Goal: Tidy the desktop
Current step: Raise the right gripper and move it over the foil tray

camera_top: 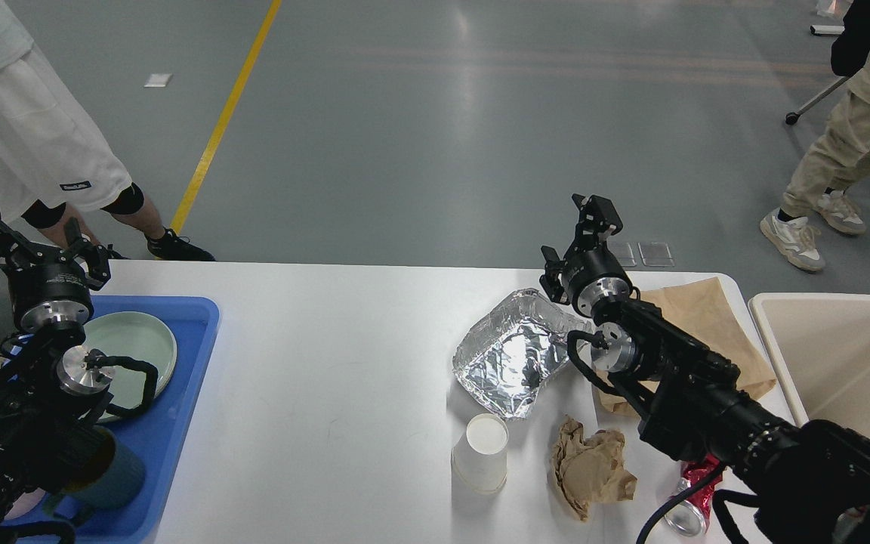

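Observation:
The white desktop [329, 363] carries a crumpled foil tray [514, 355], a white paper cup [482, 452], a crumpled brown paper wad [590, 468], a flat brown paper bag [695, 321] and a crushed red can [688, 502]. My right gripper [575, 238] is open and empty, raised over the far edge of the foil tray, and its arm crosses the paper bag. My left gripper [35, 245] is open and empty, raised above the far end of the blue tray [186, 355].
The blue tray at the left holds a pale green plate [140, 344] and a teal cup [114, 476]. A beige bin [843, 355] stands just off the table's right edge. People stand on the grey floor at the far left and far right.

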Robot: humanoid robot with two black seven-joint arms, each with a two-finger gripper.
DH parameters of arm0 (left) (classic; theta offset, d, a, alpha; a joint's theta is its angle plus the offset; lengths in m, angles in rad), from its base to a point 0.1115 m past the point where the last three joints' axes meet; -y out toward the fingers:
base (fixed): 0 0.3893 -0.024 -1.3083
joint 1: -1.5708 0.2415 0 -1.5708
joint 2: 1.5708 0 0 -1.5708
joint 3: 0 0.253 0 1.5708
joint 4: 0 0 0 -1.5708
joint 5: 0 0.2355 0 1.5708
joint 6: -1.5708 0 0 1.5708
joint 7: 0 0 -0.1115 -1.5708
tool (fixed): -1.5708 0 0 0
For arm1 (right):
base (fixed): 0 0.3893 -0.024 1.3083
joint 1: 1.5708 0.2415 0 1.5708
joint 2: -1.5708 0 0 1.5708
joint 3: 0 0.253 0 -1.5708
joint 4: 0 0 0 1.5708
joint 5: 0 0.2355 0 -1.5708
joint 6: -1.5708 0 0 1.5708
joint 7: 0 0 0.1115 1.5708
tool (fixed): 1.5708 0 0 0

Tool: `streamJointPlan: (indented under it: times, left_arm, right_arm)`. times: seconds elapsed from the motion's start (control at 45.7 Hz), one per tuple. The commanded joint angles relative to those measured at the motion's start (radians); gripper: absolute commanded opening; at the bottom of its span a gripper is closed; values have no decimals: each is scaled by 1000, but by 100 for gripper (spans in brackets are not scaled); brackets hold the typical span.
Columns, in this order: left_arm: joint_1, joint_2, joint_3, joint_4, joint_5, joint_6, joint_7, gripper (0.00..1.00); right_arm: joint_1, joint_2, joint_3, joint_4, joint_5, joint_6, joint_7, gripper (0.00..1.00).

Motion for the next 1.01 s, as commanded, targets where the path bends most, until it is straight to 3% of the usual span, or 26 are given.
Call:
streamJointPlan:
  times: [0.0, 0.415, 0.984]
  left_arm:
    - [0, 0, 0, 0, 0, -1, -1, 96]
    - [0, 0, 0, 0, 0, -1, 0, 96]
    - [0, 0, 0, 0, 0, -1, -1, 96]
  right_arm:
    - [55, -66, 6, 0, 0, 0, 0, 100]
    - [58, -177, 4, -12, 0, 0, 0, 100]
    - [26, -178, 3, -6, 0, 3, 9, 100]
